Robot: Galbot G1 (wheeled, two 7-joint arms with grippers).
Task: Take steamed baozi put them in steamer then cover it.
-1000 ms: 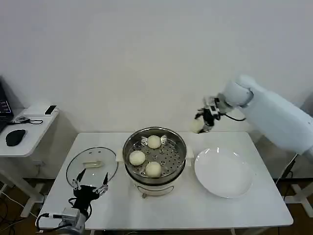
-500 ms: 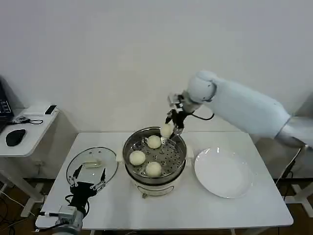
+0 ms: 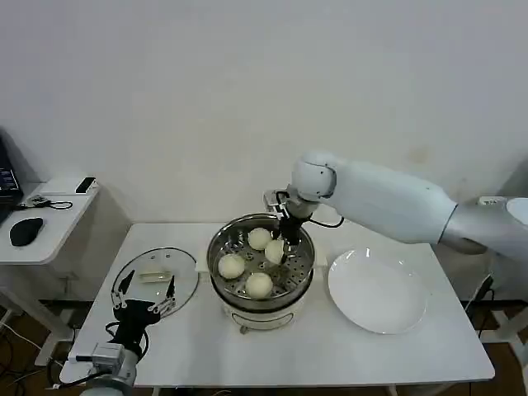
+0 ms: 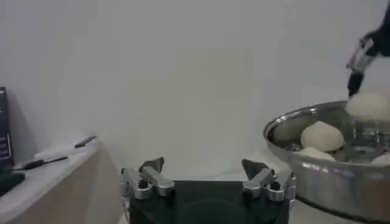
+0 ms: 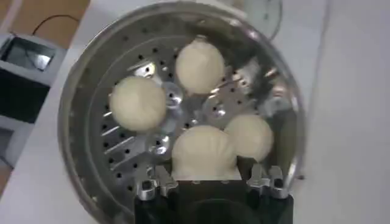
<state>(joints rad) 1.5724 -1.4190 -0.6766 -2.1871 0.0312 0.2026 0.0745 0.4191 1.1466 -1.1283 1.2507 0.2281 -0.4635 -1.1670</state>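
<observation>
**bunwatcher:** Right gripper [image 3: 283, 247] is down inside the steamer [image 3: 261, 266], fingers clamped on the fourth baozi [image 3: 275, 251]. From the right wrist camera that bun [image 5: 204, 152] sits directly between the finger bases, so there's nothing to reach for. It's in hand, hanging just over the perforated tray [image 5: 152, 146] on the side nearer the plate.

**steamhead:** So what's already in the pot?

**bunwatcher:** Three buns on the tray: one at the back [image 3: 259, 238], one on the robot's left side [image 3: 231, 266], one at the front [image 3: 258, 285]. The held one is tucked close beside the back one, can't tell if they're touching. White plate [image 3: 378, 290] to the right of the steamer has nothing on it.

**steamhead:** And the lid?

**bunwatcher:** Glass lid [image 3: 156, 279] lies flat on the table left of the steamer. Left gripper [image 3: 147, 290] hovers at its near edge, fingers spread wide, holding nothing. That arm is way nearer the lid, so I'd guess it does the covering once the right one lets go and clears out. The lid's whitish handle [image 3: 155, 277] runs roughly sideways across the lid, which probably matters for the grab.
</observation>
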